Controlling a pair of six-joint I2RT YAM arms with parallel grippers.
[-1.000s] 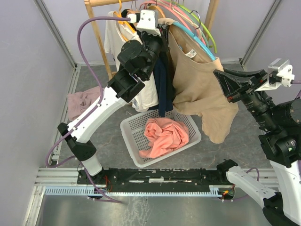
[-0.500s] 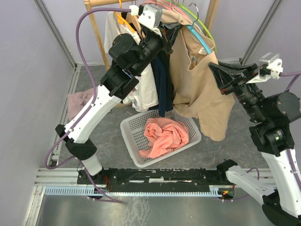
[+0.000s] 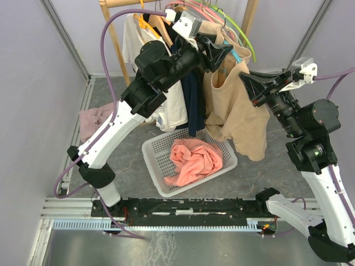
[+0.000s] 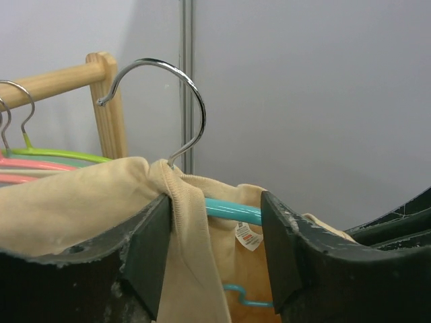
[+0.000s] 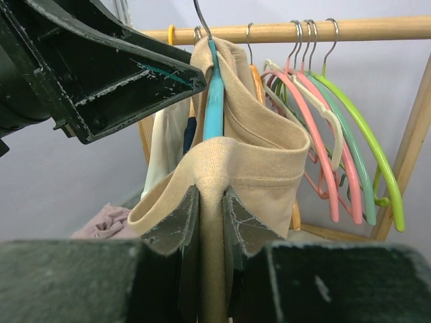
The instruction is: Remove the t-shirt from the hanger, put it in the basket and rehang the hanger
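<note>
- The left gripper point(image 4: 217, 252), upper middle of the top view, stands with jaws apart astride the neck of the teal hanger point(image 4: 232, 210), probably to steady it.
- The right gripper point(image 5: 210, 202) is clamped on a fold of the tan t-shirt point(image 3: 236, 111), likely to drag it off. The shirt drapes the hanger above the basket point(image 3: 150, 160).
- Since a second ago, the left gripper has reached further right and opened, and the right arm has swung up and left.

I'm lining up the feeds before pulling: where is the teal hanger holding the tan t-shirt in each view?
Top external: teal hanger at upper centre-right, by the left tool.
Left wrist: hanger lower centre, between that tool's fingers.
Right wrist: hanger upper centre, running vertically.
Shared landmark: the tan t-shirt draped on it.
</note>
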